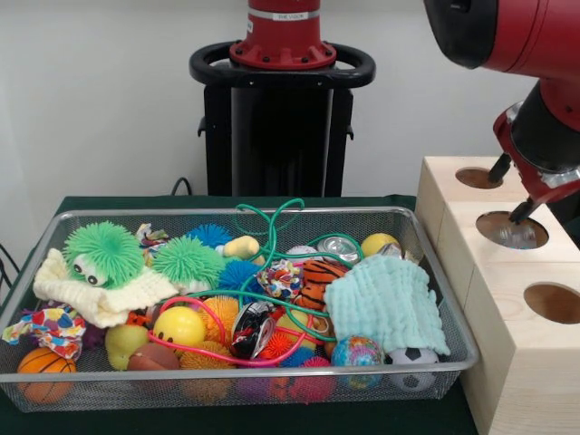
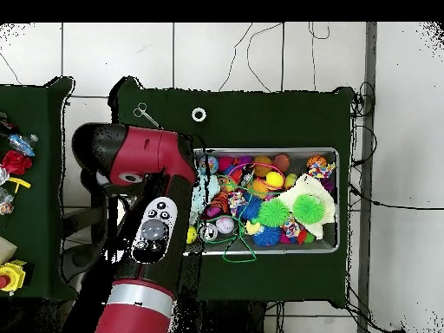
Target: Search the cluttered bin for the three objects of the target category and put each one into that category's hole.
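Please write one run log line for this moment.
claw: open, empty, over middle hole | box: beside bin | bin: full of toys | cloth: on the toys, box side

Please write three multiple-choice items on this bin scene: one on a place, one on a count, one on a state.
1. Where does the pale mint knitted cloth lie in the wire mesh bin, front view?
A. right end
B. left end
C. outside it

2. How many round holes show in the top of the light wooden box?
A. one
B. three
C. five

3. Where is the red arm's pincer?
A. deep among the toys
B. over the box's holes
C. resting on the green tablecloth

Answers: 1 A, the cloth covers toys by the right wall. 2 B, three holes run along the top. 3 B, its tips hang at the holes, off the bin.
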